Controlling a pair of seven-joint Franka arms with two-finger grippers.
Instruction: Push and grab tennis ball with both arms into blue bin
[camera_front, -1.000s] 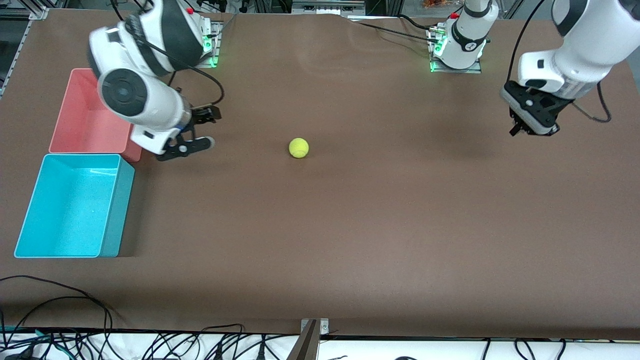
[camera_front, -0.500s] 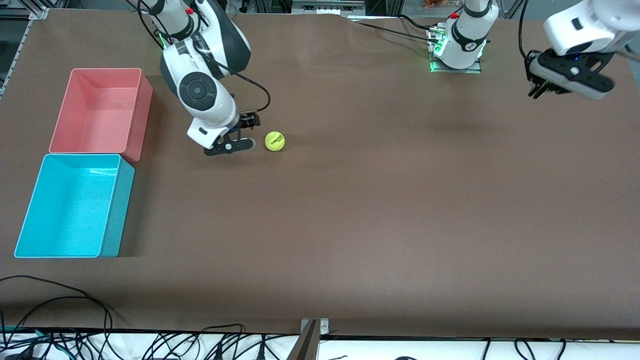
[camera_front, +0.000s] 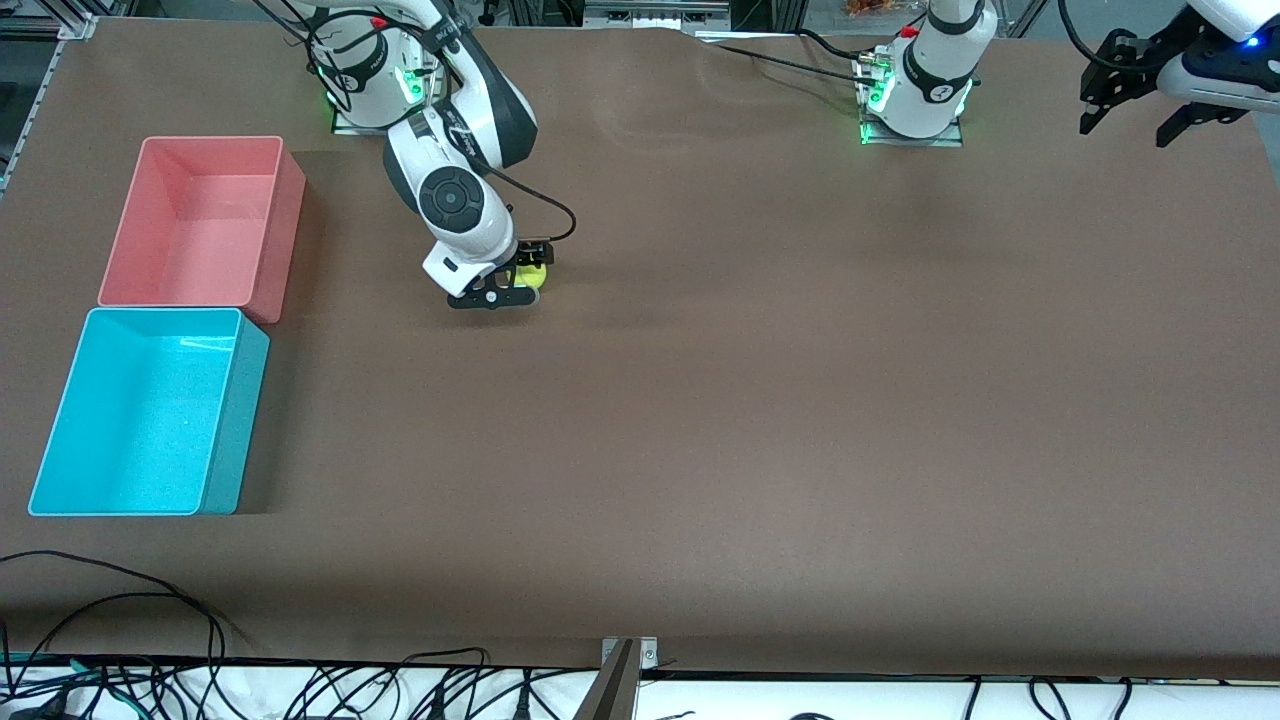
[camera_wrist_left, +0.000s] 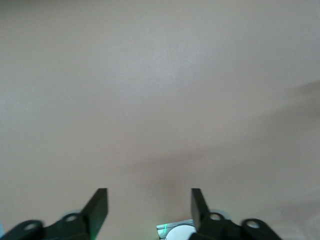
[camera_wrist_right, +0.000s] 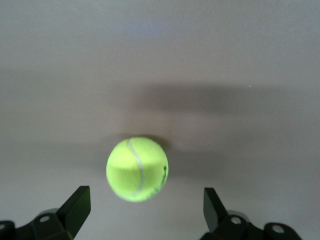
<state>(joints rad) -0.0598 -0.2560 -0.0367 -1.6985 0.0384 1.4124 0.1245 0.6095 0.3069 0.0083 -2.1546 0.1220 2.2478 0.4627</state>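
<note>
Brown matte cloth covers your table (camera_front: 760, 420), smooth and faintly creased toward the arms' bases; at the right arm's end you have two rectangular plastic tubs touching end to end, the pink-red tub (camera_front: 270, 240) at twelve o'clock of the blue bin (camera_front: 225, 430), which is cyan with a thin pale rim, glossy inside, and nearer the front camera. Next comes the right gripper (camera_front: 510, 285), low over the cloth at about two o'clock from the blue bin; its black fingers (camera_wrist_right: 75, 207) stand apart, and the tennis ball (camera_wrist_right: 137, 169) sits between them, not clamped. You see the ball as a small fuzzy yellow-green sphere with a curved white seam and dark print, resting on the cloth well apart from the bin. Last, the left gripper (camera_front: 1135, 85) hangs high over the table's edge at the left arm's end; its dark, angular fingers (camera_wrist_left: 97, 210) are spread wide on nothing.
</note>
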